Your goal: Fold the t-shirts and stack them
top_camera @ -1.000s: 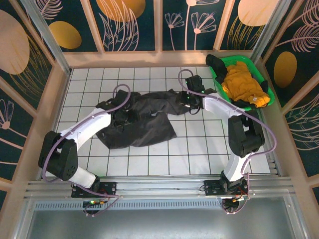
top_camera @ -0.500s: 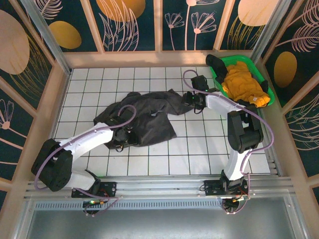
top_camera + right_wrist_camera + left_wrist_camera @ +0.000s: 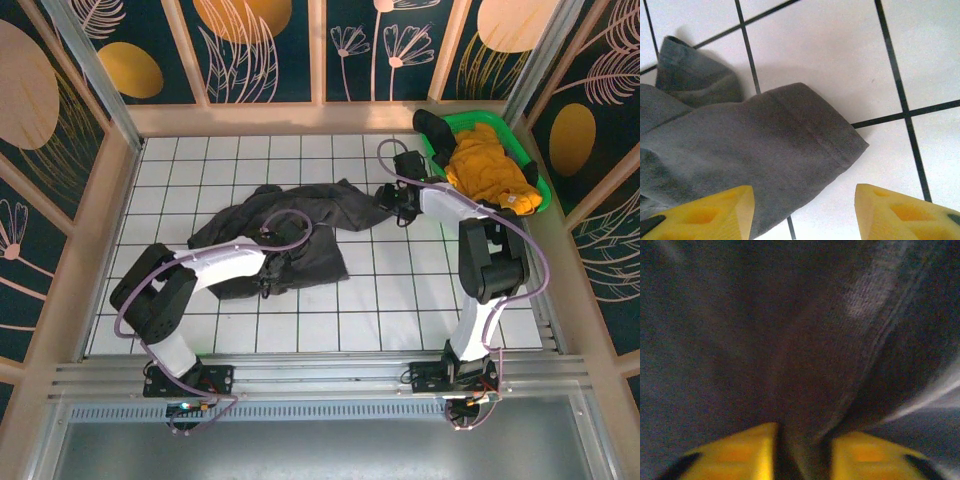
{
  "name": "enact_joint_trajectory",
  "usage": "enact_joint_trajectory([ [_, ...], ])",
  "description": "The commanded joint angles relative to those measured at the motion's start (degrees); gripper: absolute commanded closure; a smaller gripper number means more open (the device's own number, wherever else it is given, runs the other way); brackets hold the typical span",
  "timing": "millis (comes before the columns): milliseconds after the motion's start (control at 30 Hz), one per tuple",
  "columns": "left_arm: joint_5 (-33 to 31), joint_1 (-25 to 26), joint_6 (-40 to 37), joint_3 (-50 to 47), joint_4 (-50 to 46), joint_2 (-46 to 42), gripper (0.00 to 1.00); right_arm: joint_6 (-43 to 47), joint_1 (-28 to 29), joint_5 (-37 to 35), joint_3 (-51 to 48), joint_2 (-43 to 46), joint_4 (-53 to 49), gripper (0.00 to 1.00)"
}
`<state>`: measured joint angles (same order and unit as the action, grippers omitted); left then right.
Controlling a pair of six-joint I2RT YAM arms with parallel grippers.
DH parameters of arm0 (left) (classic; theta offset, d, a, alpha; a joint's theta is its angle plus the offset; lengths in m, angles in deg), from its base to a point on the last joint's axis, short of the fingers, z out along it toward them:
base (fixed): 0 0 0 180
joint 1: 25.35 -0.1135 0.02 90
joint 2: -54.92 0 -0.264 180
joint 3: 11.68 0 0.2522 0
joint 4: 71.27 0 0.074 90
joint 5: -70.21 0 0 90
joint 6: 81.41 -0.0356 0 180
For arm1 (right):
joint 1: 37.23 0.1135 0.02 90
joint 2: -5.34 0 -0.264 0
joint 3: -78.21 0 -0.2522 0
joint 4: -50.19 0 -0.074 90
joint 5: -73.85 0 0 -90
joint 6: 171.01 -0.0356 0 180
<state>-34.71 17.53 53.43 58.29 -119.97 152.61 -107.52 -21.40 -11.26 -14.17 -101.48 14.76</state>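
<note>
1. Left of centre in the top view, on the white tiled table (image 3: 200, 160): charcoal grey t-shirt (image 3: 320, 215), crumpled, reaching from the left-middle tiles to just right of centre.
2. At the lower edge of that heap: left gripper (image 3: 273, 272), down on the cloth.
3. Bottom edge of the left wrist view: left gripper (image 3: 802, 457), yellow fingertips (image 3: 740, 452) nearly together, clamped on a raised ridge of the charcoal grey t-shirt (image 3: 790, 340). Stitched seam running from the upper right down into the pinch.
4. At the shirt's right end in the top view: right gripper (image 3: 388, 203), near the green tray (image 3: 498, 121).
5. Bottom edge of the right wrist view: right gripper (image 3: 802, 210), fingertips (image 3: 705, 210) wide apart, holding nothing. Hemmed end of the charcoal grey t-shirt (image 3: 755, 145) flat on the tiles, from the left edge to centre frame, dipping between the fingertips.
6. Upper right of the top view: mustard yellow t-shirt (image 3: 490, 170), bunched inside the green tray, well apart from the grey one.
</note>
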Motion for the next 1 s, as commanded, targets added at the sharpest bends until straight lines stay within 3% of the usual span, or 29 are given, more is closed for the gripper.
enact_joint_trajectory([
  [0, -12.3, 0.0, 5.2, -0.1, -6.9, -1.6, 1.00, -1.7, 0.1, 1.1, 0.2, -0.5, -0.8, 0.44],
  [267, -29.5, -5.3, 18.7, 3.8, -22.3, -25.5, 1.00, -3.0, 1.3, -1.6, -2.9, 4.0, -1.1, 0.48],
  [433, -36.5, -9.7, 21.0, 7.4, -23.2, -35.4, 1.00, -6.5, 3.1, -2.8, -5.4, 6.9, -0.6, 0.49],
  [533, -36.7, -10.8, 17.3, 8.6, -21.2, -35.1, 1.00, -8.8, 4.8, -2.0, -6.2, 6.9, -0.1, 0.49],
  [767, -35.5, -10.9, 17.2, 8.8, -20.9, -34.8, 1.00, -13.3, 9.5, -1.5, -5.8, 5.5, -1.5, 0.47],
  [967, -34.0, -10.9, 17.0, 7.7, -20.7, -35.0, 1.00, -8.3, 15.2, -5.4, -6.3, 4.3, -5.5, 0.39],
])
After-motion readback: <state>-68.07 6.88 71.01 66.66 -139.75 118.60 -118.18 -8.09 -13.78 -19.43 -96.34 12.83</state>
